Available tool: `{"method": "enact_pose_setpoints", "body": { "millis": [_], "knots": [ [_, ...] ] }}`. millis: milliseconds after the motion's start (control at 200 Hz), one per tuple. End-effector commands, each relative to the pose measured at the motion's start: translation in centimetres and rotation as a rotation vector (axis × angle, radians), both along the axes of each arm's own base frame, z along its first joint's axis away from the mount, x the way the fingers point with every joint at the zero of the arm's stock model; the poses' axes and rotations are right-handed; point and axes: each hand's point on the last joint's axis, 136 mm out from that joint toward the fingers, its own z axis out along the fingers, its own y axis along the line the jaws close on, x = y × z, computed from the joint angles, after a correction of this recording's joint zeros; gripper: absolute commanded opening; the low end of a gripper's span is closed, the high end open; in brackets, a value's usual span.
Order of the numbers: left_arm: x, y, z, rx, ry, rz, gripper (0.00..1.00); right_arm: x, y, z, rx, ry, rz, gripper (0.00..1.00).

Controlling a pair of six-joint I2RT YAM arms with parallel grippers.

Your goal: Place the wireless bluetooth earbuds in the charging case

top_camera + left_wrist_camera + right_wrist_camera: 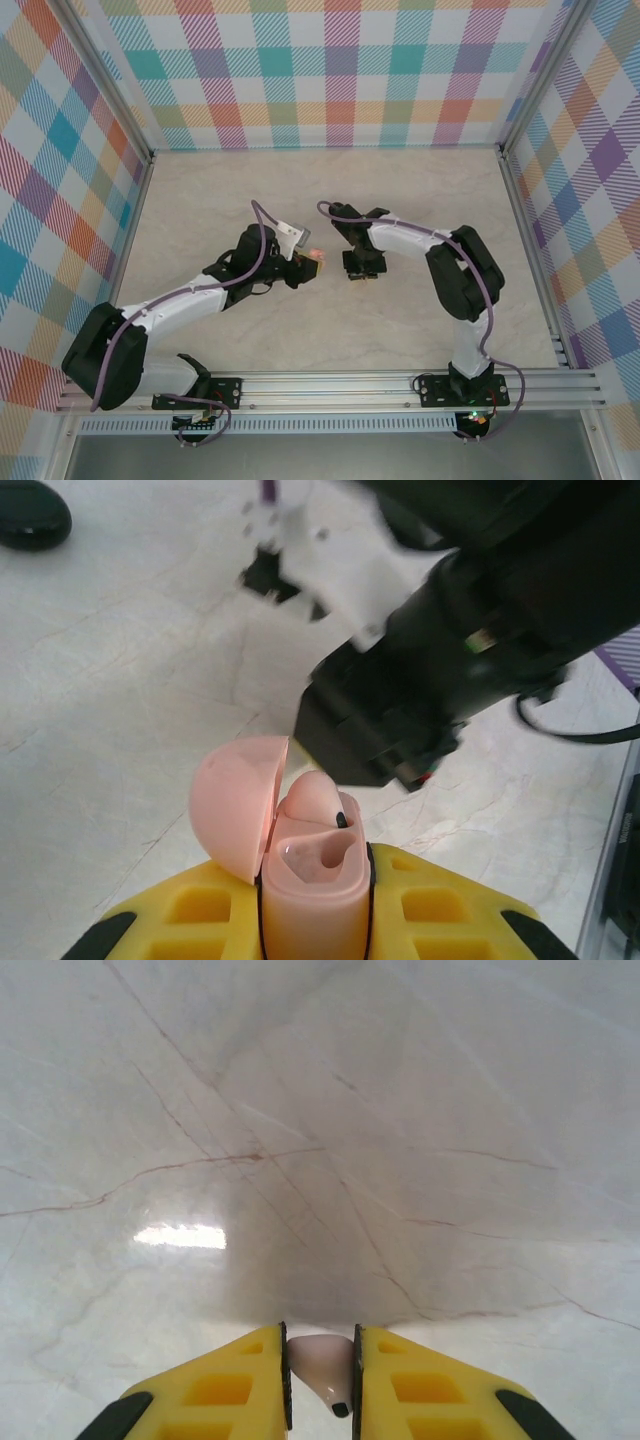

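Observation:
My left gripper (pixel 315 892) is shut on the pink charging case (pixel 312 915), which stands upright between its yellow fingers with the lid (pixel 235 802) swung open to the left. One pale pink earbud (pixel 315 798) sits in the far slot, and the near slot (pixel 322 852) is bare. My right gripper (pixel 320 1348) is shut on another pale pink earbud (pixel 318 1362), dark tip pointing back toward the camera, just above the marble table. In the top view the left gripper (pixel 303 266) and the case (pixel 314 258) are a short way left of the right gripper (pixel 361 271).
A round black puck (pixel 30 515) lies on the table at the far left of the left wrist view. The right arm's black wrist (pixel 450 630) hangs close behind the case. Plaid walls (pixel 330 70) enclose the table; a metal rail (pixel 330 385) runs along the near edge.

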Motion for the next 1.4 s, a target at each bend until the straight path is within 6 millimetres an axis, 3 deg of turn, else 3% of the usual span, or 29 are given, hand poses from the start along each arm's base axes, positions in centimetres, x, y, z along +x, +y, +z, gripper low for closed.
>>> {"method": "enact_pose_setpoints", "body": {
  "millis": [0,345,545,790,1395],
  "knots": [
    [0.1,-0.9,-0.3,-0.050,-0.027,-0.024,0.10,1.5,1.1,3.4,0.115,-0.135,0.011,0.21],
    [0.8,-2.2,-1.8,-0.108,-0.161,-0.085,0.12,1.5,4.2,10.8,0.414,-0.316,0.053,0.21],
    [1.0,-3.1,-1.3,-0.150,-0.201,-0.114,0.12,1.3,6.0,13.7,0.506,-0.414,0.095,0.22],
    [0.8,-3.6,-0.6,-0.188,-0.225,-0.135,0.13,1.1,7.7,15.0,0.566,-0.455,0.103,0.22],
    [1.2,-4.2,0.6,-0.241,-0.192,-0.121,0.12,1.2,7.9,15.4,0.580,-0.470,0.091,0.22]
  ]
}}
